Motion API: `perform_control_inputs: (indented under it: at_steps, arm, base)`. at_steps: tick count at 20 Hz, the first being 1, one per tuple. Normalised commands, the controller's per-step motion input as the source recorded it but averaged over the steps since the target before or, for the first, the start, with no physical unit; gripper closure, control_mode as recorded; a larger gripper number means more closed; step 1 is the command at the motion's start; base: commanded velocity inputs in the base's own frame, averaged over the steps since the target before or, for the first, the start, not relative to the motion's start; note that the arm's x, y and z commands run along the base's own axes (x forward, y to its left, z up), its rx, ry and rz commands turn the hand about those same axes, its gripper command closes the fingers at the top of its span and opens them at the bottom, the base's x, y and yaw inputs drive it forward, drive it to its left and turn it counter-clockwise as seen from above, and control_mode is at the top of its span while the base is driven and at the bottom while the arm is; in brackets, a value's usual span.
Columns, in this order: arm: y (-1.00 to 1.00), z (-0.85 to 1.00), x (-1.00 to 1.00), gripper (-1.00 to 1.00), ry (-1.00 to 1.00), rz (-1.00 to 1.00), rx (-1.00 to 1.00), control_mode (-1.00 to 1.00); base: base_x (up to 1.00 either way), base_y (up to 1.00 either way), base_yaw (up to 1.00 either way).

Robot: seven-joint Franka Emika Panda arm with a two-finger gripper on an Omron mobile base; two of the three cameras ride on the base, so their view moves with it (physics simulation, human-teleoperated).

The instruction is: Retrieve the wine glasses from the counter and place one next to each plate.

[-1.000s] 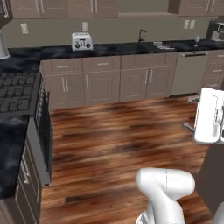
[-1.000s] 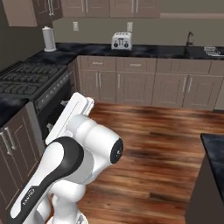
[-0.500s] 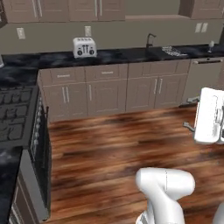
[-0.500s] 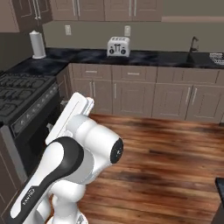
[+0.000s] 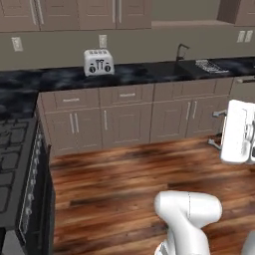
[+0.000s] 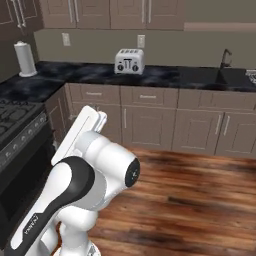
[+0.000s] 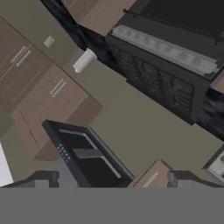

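The two dark fingers [image 7: 43, 177] of the gripper [image 7: 111, 179] stand wide apart, and nothing is between them. The hand looks sideways at the stove [image 7: 166, 65] and a white paper roll [image 7: 84, 61] on the dark top beside it.

The counter [image 5: 139, 74] is black with white streaks, and it runs along the far wall. A silver toaster [image 5: 98, 62] stands on it. Right of the toaster is the tap [image 5: 182, 50], and right of the tap lies the grey ribbed drainer [image 5: 209, 65]. That end is small and blurry, so I cannot tell if the wine glasses stand near the drainer. The counter is well apart from the fingers, across the wood floor [image 5: 124, 184].

In the right base view, the paper roll [image 6: 25, 58] stands far left of the toaster [image 6: 129, 61].

The whole picture has slid since a second ago. The toaster and the counter now sit lower in both base views and look nearer. That is the base driving, not the things moving. The fingers were just as wide apart before.
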Motion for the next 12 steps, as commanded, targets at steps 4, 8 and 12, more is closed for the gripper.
perform_control_inputs:
  at_steps: [4,8,12]
  arm:
    - [0.0,0.0,0.0,-1.0,0.0,0.0,0.0,1.0]
    - [0.0,0.0,0.0,-1.0,0.0,0.0,0.0,1.0]
    - [0.0,0.0,0.0,-1.0,0.0,0.0,0.0,1.0]
  base:
    - [1.0,-0.51,0.06]
    - [1.0,-0.72,0.03]
    - [1.0,-1.0,0.0]
